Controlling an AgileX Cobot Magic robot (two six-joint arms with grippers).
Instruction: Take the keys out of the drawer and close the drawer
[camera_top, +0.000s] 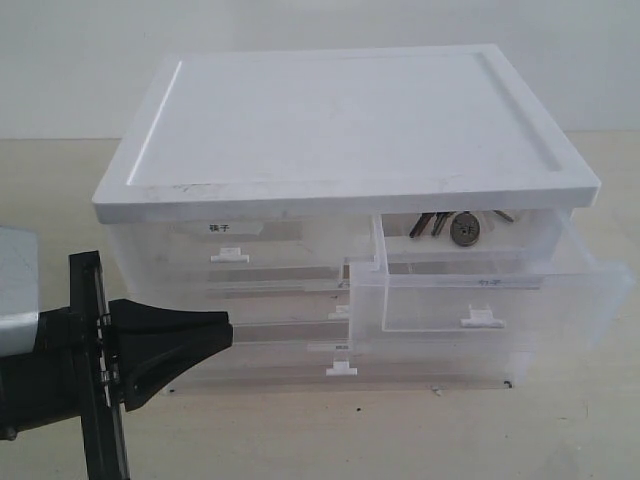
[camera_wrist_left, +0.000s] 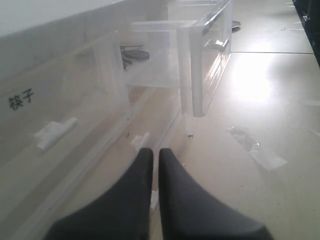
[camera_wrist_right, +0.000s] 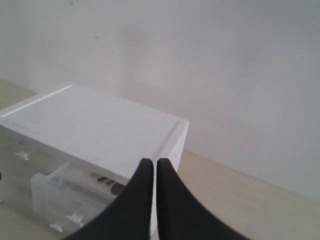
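The drawer (camera_top: 480, 300), translucent with a white tab handle (camera_top: 482, 320), stands pulled out at the upper right of the white-topped cabinet (camera_top: 340, 120). The keys (camera_top: 455, 226) lie at the back of it, dark blades beside a round fob; they also show in the left wrist view (camera_wrist_left: 132, 53) and the right wrist view (camera_wrist_right: 107, 183). My left gripper (camera_top: 225, 332) is shut and empty, low at the cabinet's front left, well left of the drawer (camera_wrist_left: 207, 65). My right gripper (camera_wrist_right: 150, 162) is shut and empty, high up and well back in front of the cabinet, toward its right; the exterior view does not show it.
Left of the open drawer is a shut half-width drawer (camera_top: 230, 255) with a black-lettered label (camera_top: 220, 228). Full-width drawers (camera_top: 260, 345) lie below. Scraps of clear tape (camera_wrist_left: 257, 150) lie on the beige table (camera_top: 400, 430). A pale wall (camera_wrist_right: 225, 75) rises behind.
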